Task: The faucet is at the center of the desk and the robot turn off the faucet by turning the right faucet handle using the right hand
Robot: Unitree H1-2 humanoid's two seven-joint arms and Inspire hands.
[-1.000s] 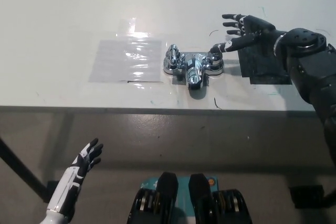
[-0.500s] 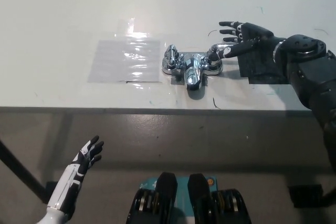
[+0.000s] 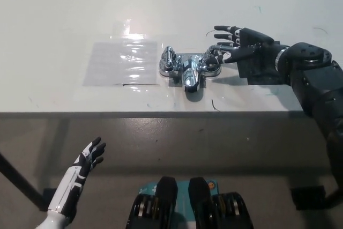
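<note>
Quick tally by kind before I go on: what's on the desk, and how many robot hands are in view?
Chrome faucet: 1
Clear plastic sheet: 1
Dark mat: 1
Robot hands: 2, the black right robot hand open at the right faucet handle, the white left robot hand open below the desk edge
Total: 5

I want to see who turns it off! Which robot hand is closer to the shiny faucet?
The right one. The black right robot hand is on the desk, its fingers at the faucet's right handle. The white left robot hand hangs open below the desk edge, far away.
</note>
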